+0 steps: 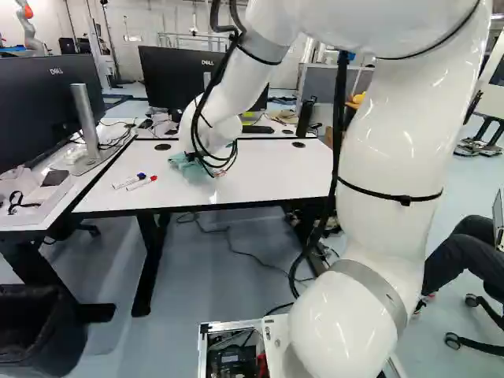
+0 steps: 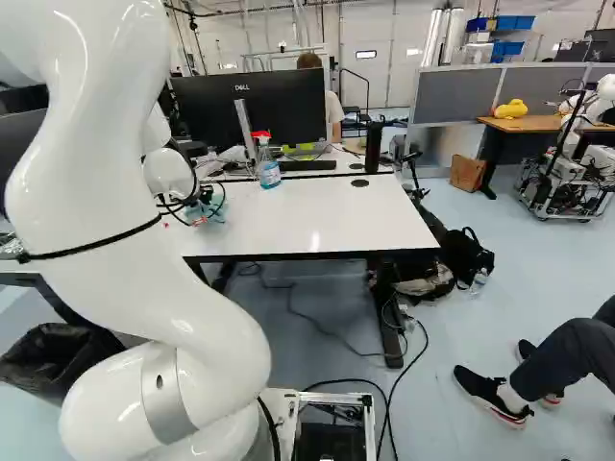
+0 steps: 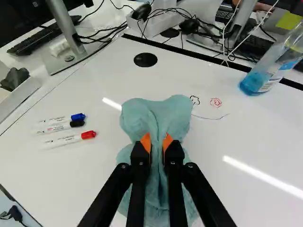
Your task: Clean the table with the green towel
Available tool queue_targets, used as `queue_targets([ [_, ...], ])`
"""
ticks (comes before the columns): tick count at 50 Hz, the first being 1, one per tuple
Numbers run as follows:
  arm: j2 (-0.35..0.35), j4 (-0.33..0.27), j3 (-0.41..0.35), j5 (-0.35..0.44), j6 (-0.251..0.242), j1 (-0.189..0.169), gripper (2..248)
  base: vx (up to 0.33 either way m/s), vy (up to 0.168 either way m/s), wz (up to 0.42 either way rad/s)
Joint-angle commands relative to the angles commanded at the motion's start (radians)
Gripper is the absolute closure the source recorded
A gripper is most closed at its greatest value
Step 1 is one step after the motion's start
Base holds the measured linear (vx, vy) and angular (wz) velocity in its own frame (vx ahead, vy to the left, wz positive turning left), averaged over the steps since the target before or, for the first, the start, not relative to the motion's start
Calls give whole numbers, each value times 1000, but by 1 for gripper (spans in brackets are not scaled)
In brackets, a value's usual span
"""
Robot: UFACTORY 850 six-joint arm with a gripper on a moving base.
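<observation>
Over the white table (image 1: 260, 169), my gripper (image 1: 206, 161) is low, its fingers mostly hidden by the arm and cables. In the wrist view the gripper (image 3: 157, 144) is shut on the green towel (image 3: 156, 118), which bunches between the orange pads and spreads out ahead of and beneath them on the tabletop. Small marker drawings, a black squiggle (image 3: 194, 100), a red one (image 3: 216, 102) and a thin line (image 3: 210, 117), lie just beyond the towel's edge, towards the spray bottle (image 3: 262, 78).
Three markers (image 3: 64, 130) with blue, black and red caps lie on the tabletop beside the towel. Monitors (image 1: 179, 75) and cables stand along the table's far side. A black bin (image 1: 35, 327) is on the floor at the left. Another robot (image 2: 577, 144) stands far right.
</observation>
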State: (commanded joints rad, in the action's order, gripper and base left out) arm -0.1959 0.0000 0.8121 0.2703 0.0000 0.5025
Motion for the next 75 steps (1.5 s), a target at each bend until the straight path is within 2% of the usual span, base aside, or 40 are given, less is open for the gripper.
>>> queue_targets([
  [18, 87, 0, -97, 0, 0, -16, 202, 0, 0, 0],
  [50, 245, 0, -261, 0, 0, -77, 202, 0, 0, 0],
  [75, 245, 0, -249, 0, 0, -85, 202, 0, 0, 0],
])
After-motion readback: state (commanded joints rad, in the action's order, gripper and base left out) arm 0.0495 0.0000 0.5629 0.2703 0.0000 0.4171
